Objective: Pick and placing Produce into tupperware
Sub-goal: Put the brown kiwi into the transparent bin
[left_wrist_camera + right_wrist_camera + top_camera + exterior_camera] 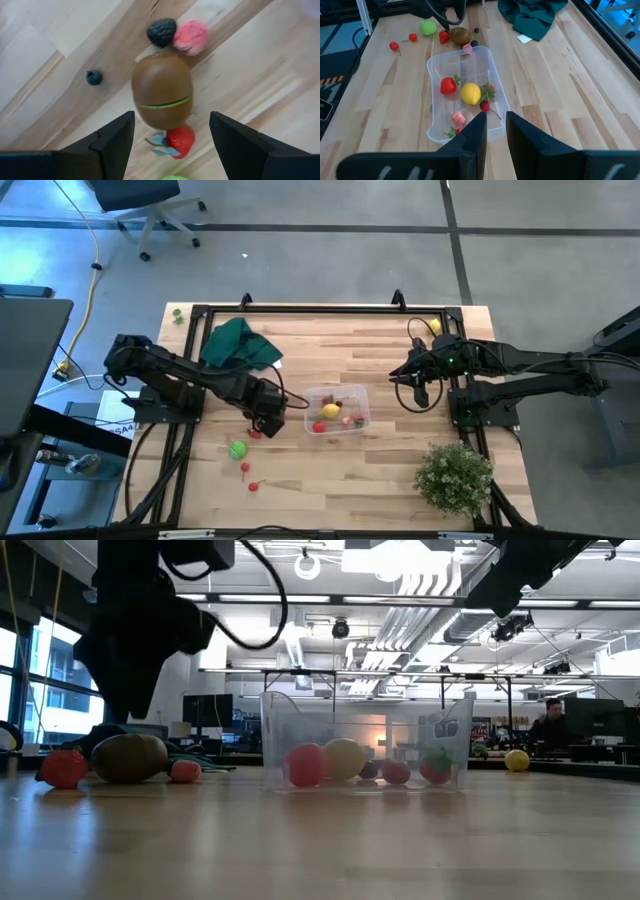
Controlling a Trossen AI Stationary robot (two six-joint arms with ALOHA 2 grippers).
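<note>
Already a fair part of the job looks done: the small clear rectangular plastic tub (338,410) sits near the middle of the pale wooden bench (330,350) with several toy pieces inside it, among them a round yellow lemon-like fruit (470,93), a red strawberry-like piece with a green top (448,85) and a few smaller red and pink bits. What is left, as far as I can see, lies on the left arm's side of the tub: a brown oval kiwi-like toy with a green seam (162,90), a pink raspberry-like piece (190,37) and a black berry (161,31) touching one another just beyond it, a small red strawberry toy (179,141), a tiny dark bead (93,77), a round green fruit (237,448) and two little red cherries (246,468) nearer the bench's front edge. One yellow fruit (434,326) also rests at the far right corner. The left end effector (172,131) hangs right over the brown kiwi, its fingers spread wide and empty, the kiwi lying between them and slightly ahead, so I judge a grasp is being lined up. The right end effector (493,131) waits above the bench beside the tub's right end, its fingers nearly together and holding nothing.
</note>
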